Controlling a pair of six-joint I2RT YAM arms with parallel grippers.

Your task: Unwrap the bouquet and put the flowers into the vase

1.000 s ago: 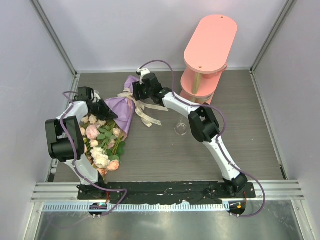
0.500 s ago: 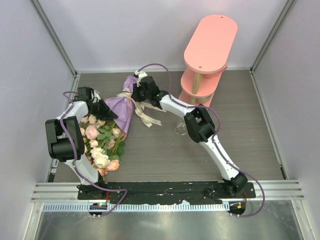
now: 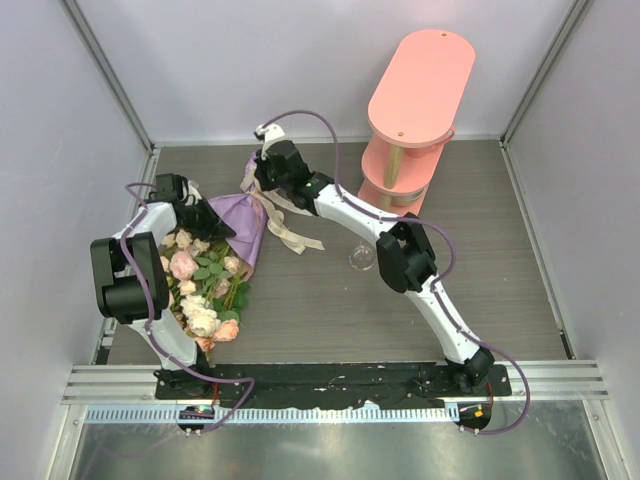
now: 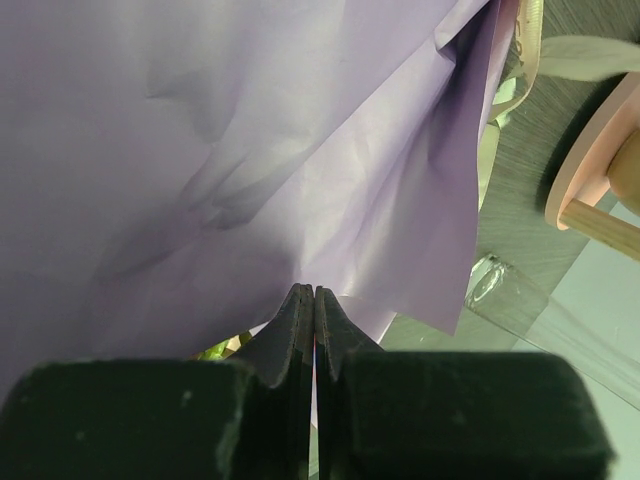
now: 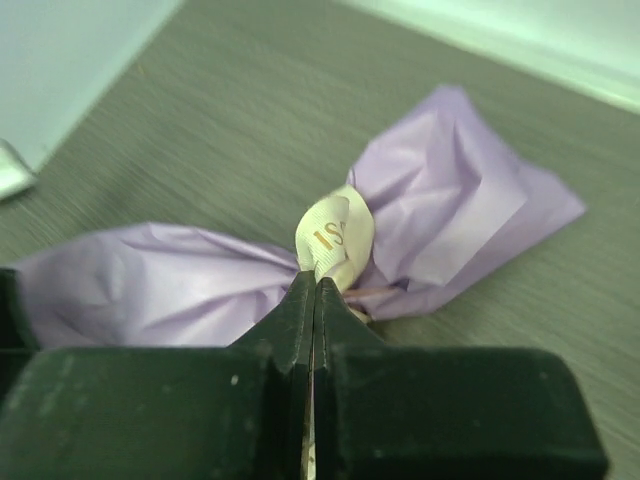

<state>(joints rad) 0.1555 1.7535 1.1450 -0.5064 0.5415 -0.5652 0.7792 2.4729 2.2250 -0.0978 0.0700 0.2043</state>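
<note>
The bouquet lies on the left of the table, its roses toward the near edge and its purple paper cone toward the back. My left gripper is shut on an edge of that paper, which fills the left wrist view ahead of its closed tips. My right gripper is shut on the cream ribbon at the tied neck of the cone. Loose ribbon tails trail across the table. The clear vase stands mid-table beside the right arm.
A pink tiered shelf stands at the back right, its base close to the right arm's elbow. Grey walls with metal rails enclose the table on three sides. The vase and the shelf edge show at the right of the left wrist view.
My right gripper has closed on the ribbon and shifted back and left along the cone's neck. The left arm and the bouquet have stayed in place.
</note>
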